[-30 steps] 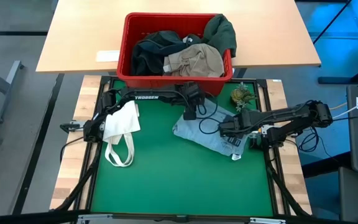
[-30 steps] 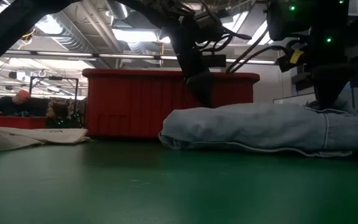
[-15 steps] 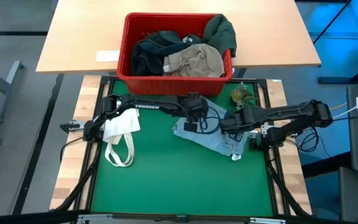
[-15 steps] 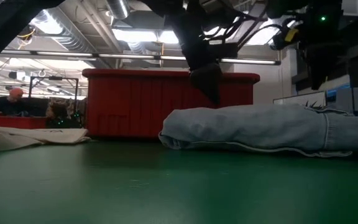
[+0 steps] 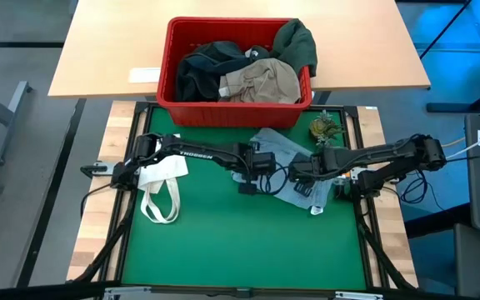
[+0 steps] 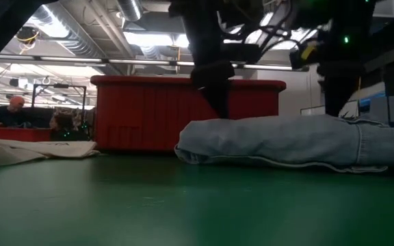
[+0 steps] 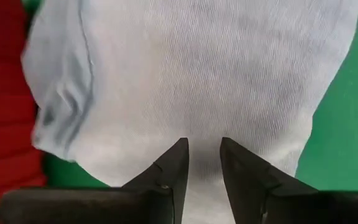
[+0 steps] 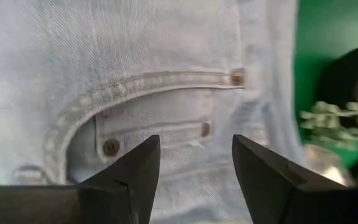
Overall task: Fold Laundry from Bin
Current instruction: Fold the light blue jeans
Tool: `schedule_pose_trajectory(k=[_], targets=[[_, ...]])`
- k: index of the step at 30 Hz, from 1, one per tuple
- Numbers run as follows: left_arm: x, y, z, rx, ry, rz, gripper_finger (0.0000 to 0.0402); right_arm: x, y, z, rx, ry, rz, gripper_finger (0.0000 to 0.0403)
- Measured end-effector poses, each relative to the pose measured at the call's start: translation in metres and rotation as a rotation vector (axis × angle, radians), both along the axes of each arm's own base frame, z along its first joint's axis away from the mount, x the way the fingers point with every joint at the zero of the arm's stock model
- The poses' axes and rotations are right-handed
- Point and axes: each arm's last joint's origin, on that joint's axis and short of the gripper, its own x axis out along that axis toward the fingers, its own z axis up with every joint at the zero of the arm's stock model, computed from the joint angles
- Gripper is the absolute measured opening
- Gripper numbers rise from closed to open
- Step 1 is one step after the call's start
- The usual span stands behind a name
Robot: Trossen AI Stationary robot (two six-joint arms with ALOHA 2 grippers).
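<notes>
Green felt covers the work table (image 5: 223, 250), and the light blue denim jeans (image 5: 294, 187) lie flat on it just in front of the slotted red plastic bin (image 5: 233, 107), long axis slanting from the bin toward the table's right edge. The left gripper (image 7: 202, 155) hangs over the soft weave with fingers narrowly parted, gripping nothing; the right gripper (image 8: 194, 163) is spread wide above the riveted pocket.

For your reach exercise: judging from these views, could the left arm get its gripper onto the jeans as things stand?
Probably yes. The left gripper hangs directly over the jeans with fingers slightly parted, pale denim filling its view and nothing between. The right gripper is above the pocket area, apart.
</notes>
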Motion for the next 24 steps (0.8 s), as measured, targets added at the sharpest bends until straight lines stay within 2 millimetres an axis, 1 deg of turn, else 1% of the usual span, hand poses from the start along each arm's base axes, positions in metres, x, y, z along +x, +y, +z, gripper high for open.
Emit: schedule_pose_trajectory(k=[4, 8, 11, 13, 15, 18, 21, 24], targets=[[-0.006, 0.0, -0.02, -0.027, 0.035, 0.03, 0.0078, -0.003, 0.002, -0.026, 0.021, -0.039, 0.002, 0.02], [-0.009, -0.001, -0.041, -0.054, 0.019, 0.024, 0.0067, -0.008, 0.005, -0.049, 0.075, -0.091, 0.01, 0.02], [-0.012, -0.003, -0.051, -0.121, 0.014, 0.017, 0.006, -0.011, 0.007, -0.063, 0.139, -0.147, 0.019, 0.02], [-0.014, -0.008, -0.056, -0.18, 0.024, 0.021, 0.0054, -0.012, 0.009, -0.068, 0.195, -0.181, 0.03, 0.02], [-0.017, -0.017, -0.06, -0.226, 0.037, 0.027, 0.0048, -0.012, 0.014, -0.071, 0.243, -0.196, 0.05, 0.02], [-0.02, -0.034, -0.061, -0.282, 0.063, 0.008, 0.004, -0.009, 0.024, -0.071, 0.259, -0.2, 0.103, 0.02], [-0.023, -0.058, -0.062, -0.329, 0.077, -0.035, 0.0035, -0.004, 0.04, -0.071, 0.283, -0.221, 0.186, 0.02], [-0.024, -0.083, -0.058, -0.375, 0.092, -0.069, 0.0033, 0.002, 0.059, -0.07, 0.317, -0.262, 0.289, 0.02]])
